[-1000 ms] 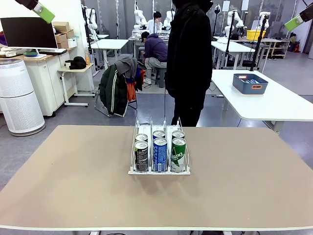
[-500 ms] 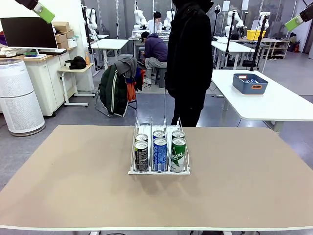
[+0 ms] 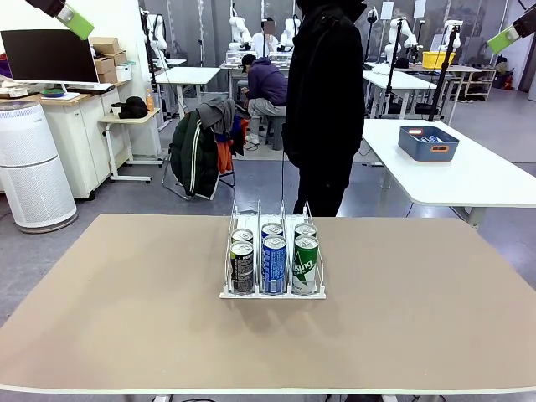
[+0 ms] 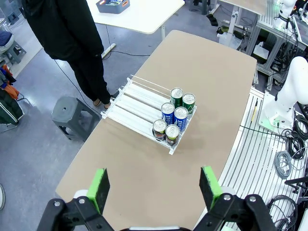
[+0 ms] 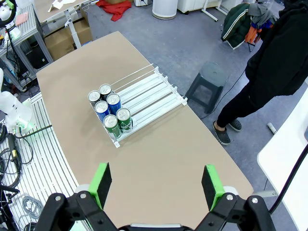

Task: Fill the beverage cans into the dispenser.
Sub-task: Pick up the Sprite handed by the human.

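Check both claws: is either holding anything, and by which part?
Nothing is held. The left claw and the right claw are both open and empty, high above the table. Six cans sit in the rack.

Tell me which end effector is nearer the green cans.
Right. The right end effector hangs high on the green cans' side; the left end effector hangs high beyond the dark cans.
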{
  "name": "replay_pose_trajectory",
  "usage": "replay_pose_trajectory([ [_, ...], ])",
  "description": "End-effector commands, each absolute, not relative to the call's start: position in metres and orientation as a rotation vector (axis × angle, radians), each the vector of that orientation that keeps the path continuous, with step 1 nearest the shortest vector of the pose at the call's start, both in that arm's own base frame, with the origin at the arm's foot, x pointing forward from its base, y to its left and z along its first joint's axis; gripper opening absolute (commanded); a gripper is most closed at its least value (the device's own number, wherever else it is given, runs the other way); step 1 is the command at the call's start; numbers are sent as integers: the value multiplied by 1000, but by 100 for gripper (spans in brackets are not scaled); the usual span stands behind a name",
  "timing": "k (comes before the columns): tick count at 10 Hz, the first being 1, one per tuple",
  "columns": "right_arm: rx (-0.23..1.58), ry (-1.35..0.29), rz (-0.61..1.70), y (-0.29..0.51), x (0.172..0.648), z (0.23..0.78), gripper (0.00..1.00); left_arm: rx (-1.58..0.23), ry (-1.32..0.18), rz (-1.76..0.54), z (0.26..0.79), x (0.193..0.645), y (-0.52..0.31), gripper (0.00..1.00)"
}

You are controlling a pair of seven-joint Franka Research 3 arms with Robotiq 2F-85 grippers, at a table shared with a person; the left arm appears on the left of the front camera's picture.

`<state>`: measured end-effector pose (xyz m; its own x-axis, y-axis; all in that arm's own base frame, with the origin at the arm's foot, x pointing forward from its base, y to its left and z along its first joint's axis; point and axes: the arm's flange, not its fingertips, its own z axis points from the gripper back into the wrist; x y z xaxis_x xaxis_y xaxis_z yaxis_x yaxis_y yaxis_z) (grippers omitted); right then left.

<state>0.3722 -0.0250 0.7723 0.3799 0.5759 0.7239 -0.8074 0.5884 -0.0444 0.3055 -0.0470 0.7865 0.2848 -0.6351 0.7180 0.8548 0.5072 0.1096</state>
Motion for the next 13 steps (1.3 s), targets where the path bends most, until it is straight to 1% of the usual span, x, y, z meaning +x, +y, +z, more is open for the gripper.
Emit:
replay_pose_trajectory([
  [1, 344, -767, 903, -24, 371, 771, 100, -316, -788, -1018, 785, 306, -47, 100],
  [13, 344, -767, 903, -24, 371, 771, 100, -316, -788, -1018, 785, 306, -47, 100],
])
